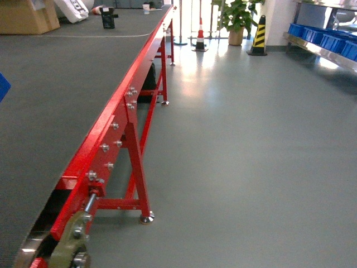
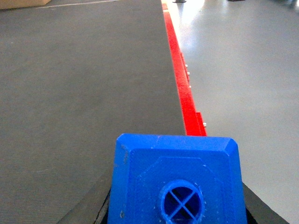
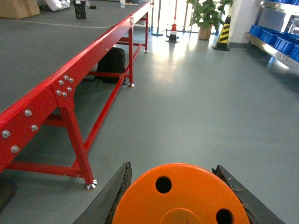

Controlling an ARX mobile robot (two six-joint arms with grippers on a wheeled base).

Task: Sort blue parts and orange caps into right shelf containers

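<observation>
Left gripper (image 2: 175,212) sits low in its wrist view, dark fingers (image 2: 100,205) pressed against both sides of one blue part (image 2: 177,179). The block's face with the round hole and cross ribs fills the space between them. Past the fingertips runs the grey conveyor belt (image 2: 79,88), with its red side rail (image 2: 184,93) straight ahead between the lines of the fingers.

Right gripper (image 3: 180,200) is held out over open floor (image 3: 196,102), its two dark fingers (image 3: 114,196) closed around one orange cap (image 3: 180,198). The flat top shows two small holes; the cap's side is out of view. Left of the fingers stands the red conveyor frame (image 3: 60,93) on its legs.

The head view shows neither gripper; only a sliver of blue at its left edge over the belt. It does give the long conveyor, a cardboard box (image 1: 28,15) at the far end, two striped cones (image 1: 259,36) and a potted plant (image 1: 237,19).

Far right, beyond the fingers, the right shelf containers (image 3: 275,39) sit in a row on a metal shelf (image 1: 318,50); their count is unclear.
</observation>
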